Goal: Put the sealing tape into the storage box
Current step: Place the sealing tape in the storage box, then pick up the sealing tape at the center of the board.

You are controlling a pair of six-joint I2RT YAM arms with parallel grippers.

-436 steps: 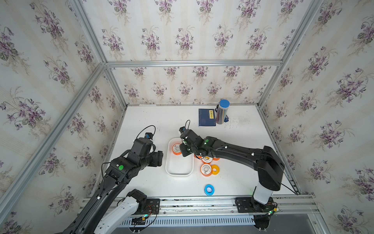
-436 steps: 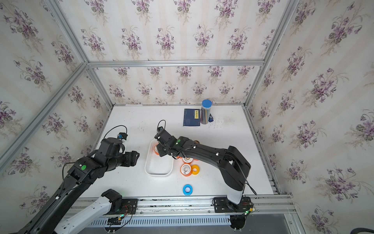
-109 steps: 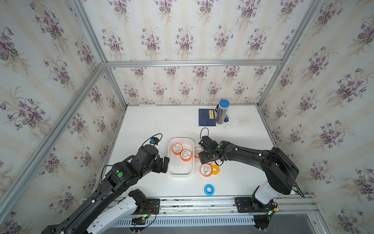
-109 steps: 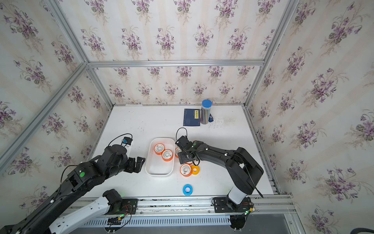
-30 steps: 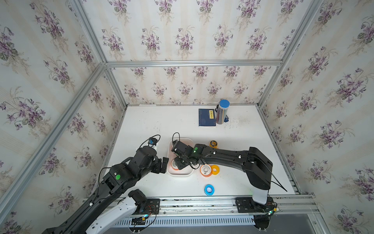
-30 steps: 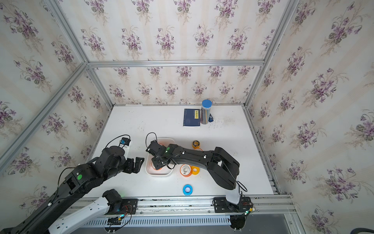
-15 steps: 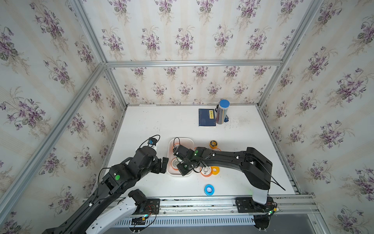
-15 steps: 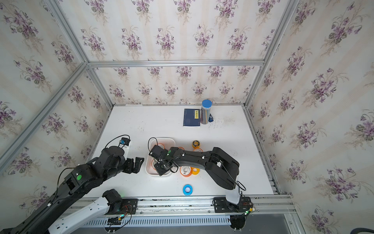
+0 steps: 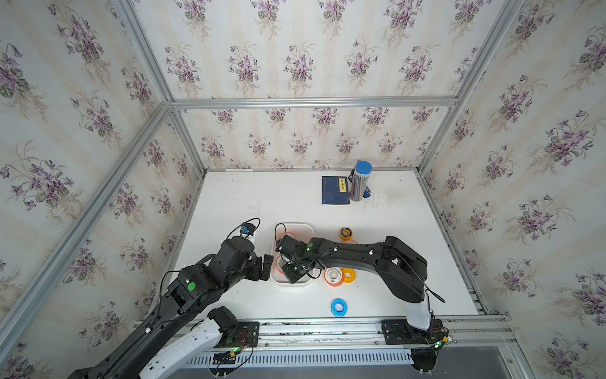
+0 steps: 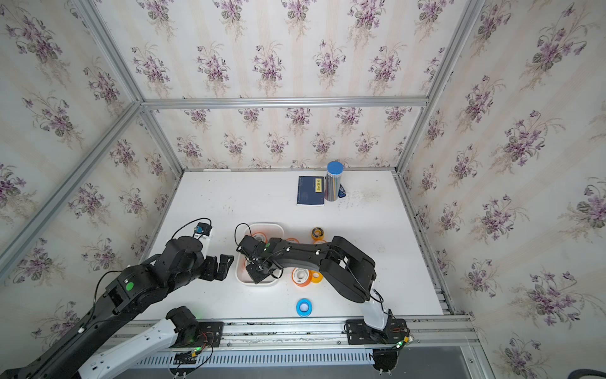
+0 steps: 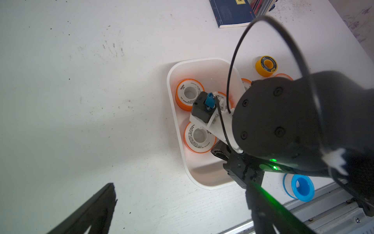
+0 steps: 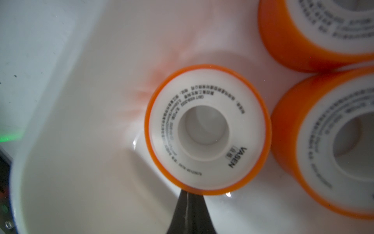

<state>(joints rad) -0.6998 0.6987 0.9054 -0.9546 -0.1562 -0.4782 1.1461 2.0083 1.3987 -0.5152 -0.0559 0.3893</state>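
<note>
Guessing the right gripper [image 12: 189,199], jaws pressed together, is nudging the orange spool [image 12: 202,97] within the storage box [image 12: 60,172]; left gripper [image 9: 262,268] jaws spread.

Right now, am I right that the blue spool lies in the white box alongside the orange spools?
Not quite. The blue spool lies on the table, outside the box, near the table's front edge, as both top views show. Some orange spools do lie in the box.
</note>
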